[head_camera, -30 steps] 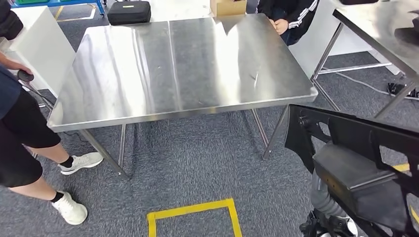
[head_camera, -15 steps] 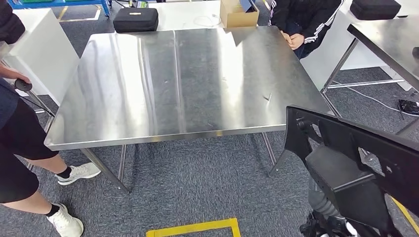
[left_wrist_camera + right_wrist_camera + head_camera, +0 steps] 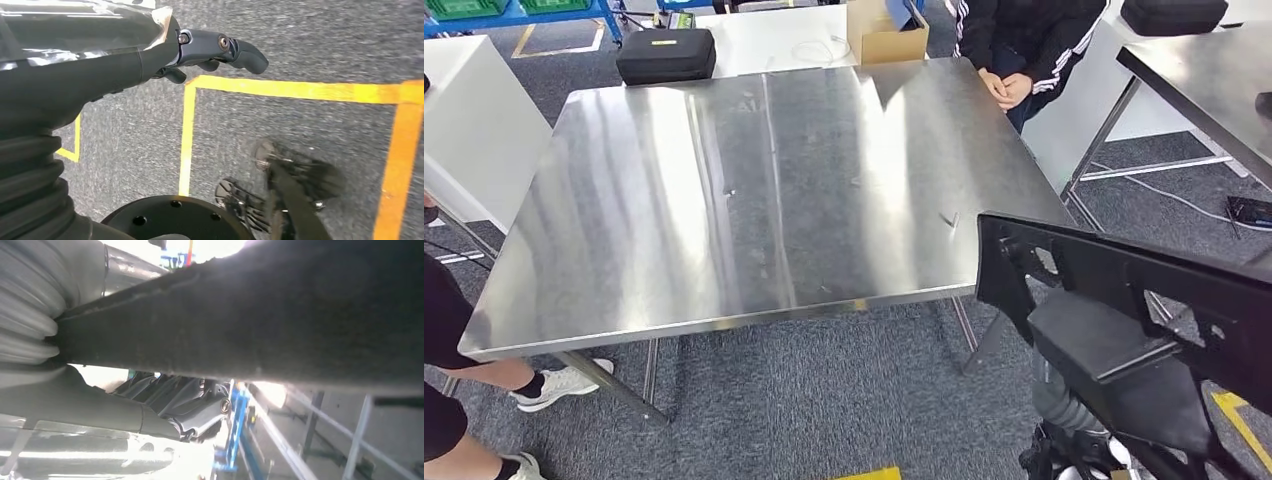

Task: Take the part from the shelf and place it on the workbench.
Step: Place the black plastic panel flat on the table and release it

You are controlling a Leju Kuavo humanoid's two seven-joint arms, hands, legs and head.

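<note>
Part [image 3: 1124,330], black and large, rides held in the right robot hand [image 3: 190,412], just off the tabletop's [image 3: 724,200] near right corner. Left robot hand [image 3: 210,47] hangs empty, fingers open.

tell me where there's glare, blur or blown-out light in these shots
Head view: broad pale glare streaks across the stainless steel workbench; the large black plastic part stays sharp. Left wrist view: dark left hand crisp over the grey carpet with yellow tape lines, a dark object below smeared by motion blur. Right wrist view: backlit, the part a dark underexposed mass, the background overexposed white.
</note>
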